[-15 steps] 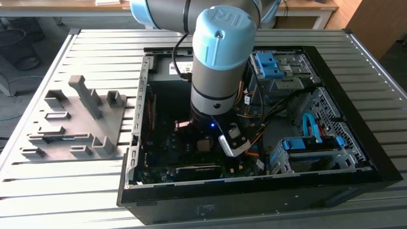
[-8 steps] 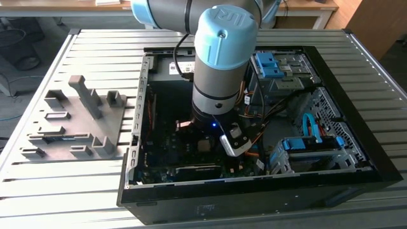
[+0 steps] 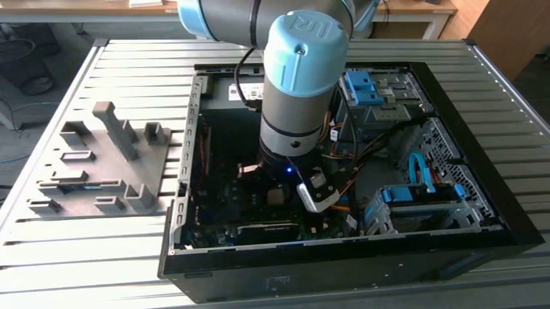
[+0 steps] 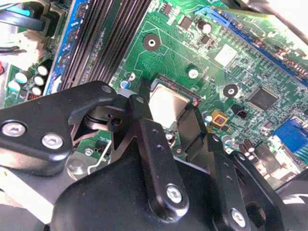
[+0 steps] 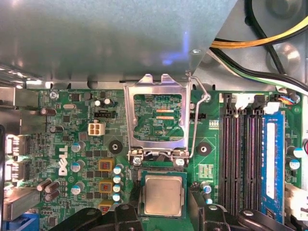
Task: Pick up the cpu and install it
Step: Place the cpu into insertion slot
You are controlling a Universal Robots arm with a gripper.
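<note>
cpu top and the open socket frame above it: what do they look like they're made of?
The cpu top: matte silver-grey with soft reflections, likely plated metal. The socket frame: bright bare metal, probably stamped steel, going by glints and folded edges.

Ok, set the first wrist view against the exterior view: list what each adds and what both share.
The first wrist view adds close detail: the cpu lying flat beside the raised load plate, the plate's wire lever, and a blue memory stick.

The exterior view adds the wider scene: the arm pointing down into the open case, a grey tray at that view's left, and the slatted table.

Both share the green motherboard inside the case.
</note>
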